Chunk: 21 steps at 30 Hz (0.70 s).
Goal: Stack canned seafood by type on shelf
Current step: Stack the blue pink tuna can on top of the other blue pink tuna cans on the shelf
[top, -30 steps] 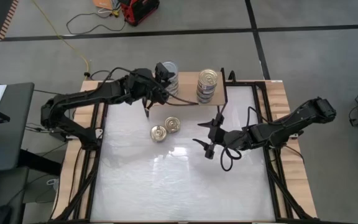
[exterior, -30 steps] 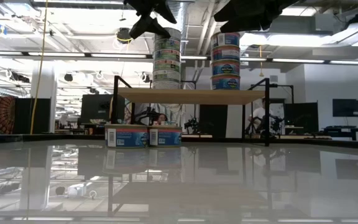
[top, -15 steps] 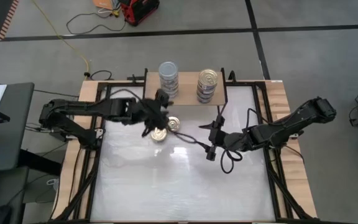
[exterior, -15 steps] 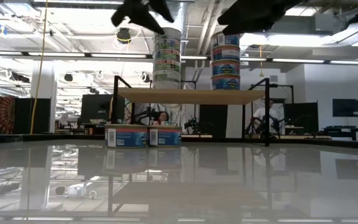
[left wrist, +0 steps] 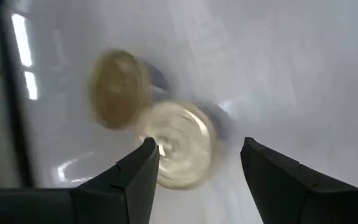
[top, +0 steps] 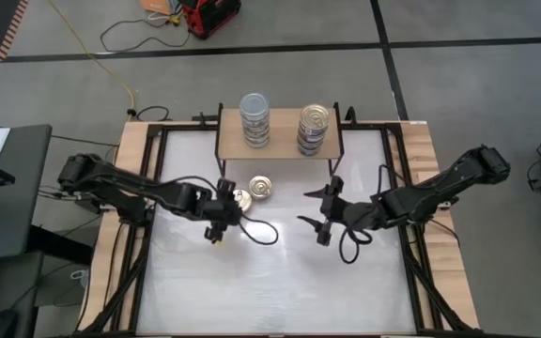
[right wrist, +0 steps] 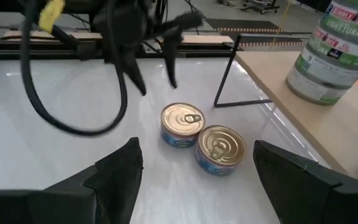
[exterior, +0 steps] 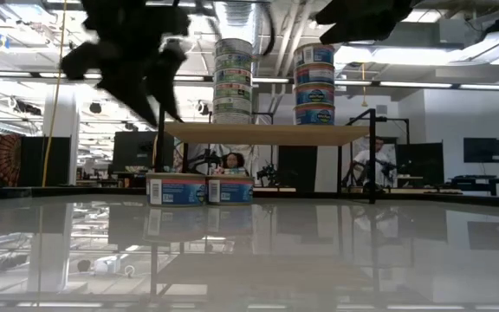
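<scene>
On the white tabletop: everything rests on this large glossy rectangular surface framed by black rails.
Shelf: the small light-wood board on thin black legs stands at the middle of the tabletop's far edge, clear of both arms.
Left stack: a column of silver-lidded round tins stands toward the shelf's left end, one kind together as the sorting asks.
Right stack: a column of gold pull-tab tins stands toward the shelf's right end, well apart from the first, so the two types stay separate.
Loose tins: two gold-lidded short round tins lie side by side, touching or nearly so, on the tabletop just in front of the shelf's left half, not yet stacked.
Left gripper: it hangs low just left of the loose pair with jaws apart and nothing between them; its wrist view looks down on both lids, which suggests it is lining up on the nearer tin.
Right gripper: jaws spread wide and empty, to the right of the loose tins toward the tabletop's middle, seemingly waiting.
</scene>
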Tool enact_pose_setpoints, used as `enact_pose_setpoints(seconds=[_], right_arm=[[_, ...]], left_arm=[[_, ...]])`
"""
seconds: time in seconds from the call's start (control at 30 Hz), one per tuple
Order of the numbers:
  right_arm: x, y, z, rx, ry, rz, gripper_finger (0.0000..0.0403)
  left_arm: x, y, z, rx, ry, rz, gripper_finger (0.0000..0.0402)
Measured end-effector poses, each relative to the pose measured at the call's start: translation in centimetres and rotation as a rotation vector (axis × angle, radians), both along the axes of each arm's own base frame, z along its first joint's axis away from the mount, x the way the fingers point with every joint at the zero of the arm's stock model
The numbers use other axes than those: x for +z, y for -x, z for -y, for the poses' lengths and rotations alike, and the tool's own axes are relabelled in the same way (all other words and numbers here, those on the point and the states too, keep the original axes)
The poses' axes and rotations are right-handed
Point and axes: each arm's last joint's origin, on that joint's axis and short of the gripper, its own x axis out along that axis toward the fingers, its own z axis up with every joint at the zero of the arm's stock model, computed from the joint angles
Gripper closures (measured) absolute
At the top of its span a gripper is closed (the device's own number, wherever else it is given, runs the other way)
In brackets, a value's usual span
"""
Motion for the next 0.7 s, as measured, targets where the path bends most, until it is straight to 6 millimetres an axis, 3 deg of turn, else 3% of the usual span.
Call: enact_pose_setpoints(seconds=[0.2,0.37,0.7], right_arm=[[-0.1,0.0,-0.4,0.009,-0.022,0.006,0.0074],[-0.3,-0.1,-0.8,0.023,-0.021,0.001,0.0074],[-0.4,-0.4,-1.3,0.038,-0.031,0.024,0.0074]], left_arm=[[-3.7,1.2,0.3,-0.022,-0.085,-0.046,0.0184],[-5.0,1.6,0.8,-0.074,-0.201,-0.029,0.0196],[-7.9,2.9,0.7,-0.161,-0.254,-0.069,0.0248]])
